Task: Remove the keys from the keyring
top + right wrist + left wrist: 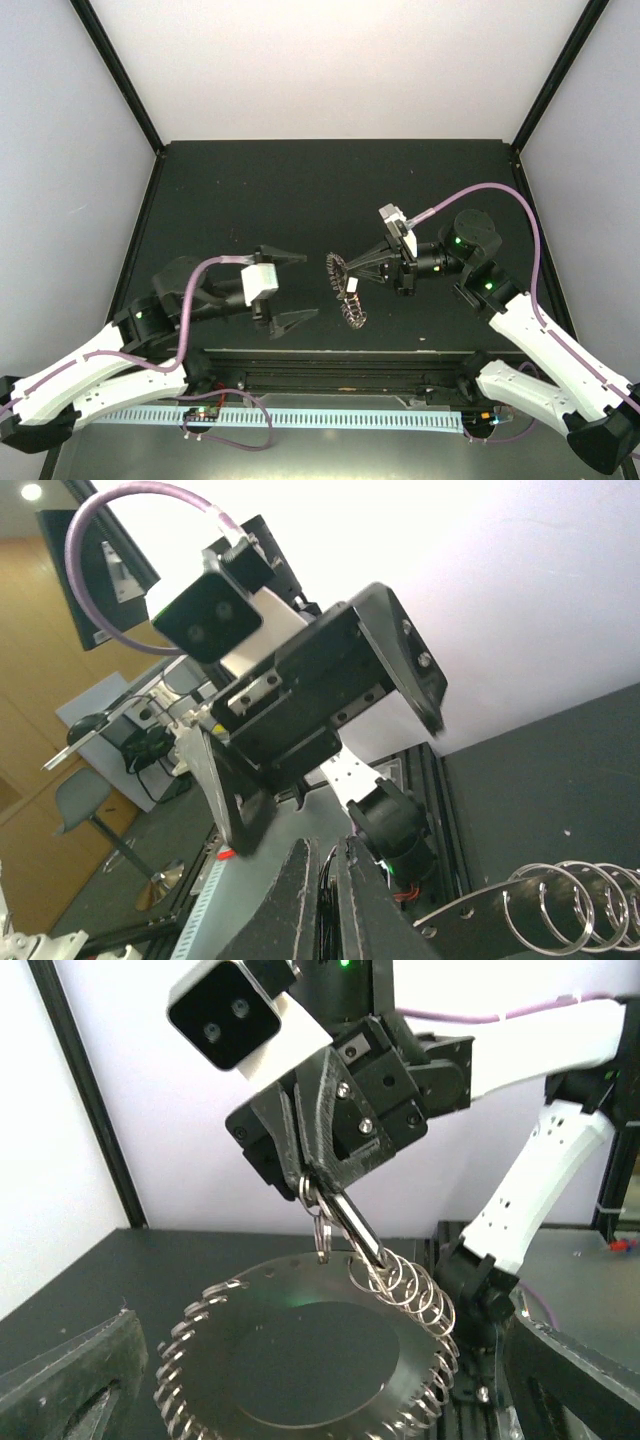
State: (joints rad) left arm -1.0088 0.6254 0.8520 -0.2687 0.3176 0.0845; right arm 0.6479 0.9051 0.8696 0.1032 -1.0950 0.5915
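The keyring (300, 1360) is a flat grey ring fringed with wire loops. It hangs tilted below my right gripper (322, 1182), which is shut on a slim silvery key (352, 1228) and a small loop joined to the ring's rim. In the top view the keyring (340, 272) sits at the table's middle, right at the tips of the right gripper (354, 277). My left gripper (295, 288) is open and empty just left of the ring, its fingers (70, 1385) either side of it. The right wrist view shows the right gripper (335, 880) closed and the ring's edge (480, 920).
The black table (250, 190) has white walls around it. A black rail (330, 360) runs along the near edge between the arm bases. The left arm's camera and open fingers (220, 790) fill the right wrist view.
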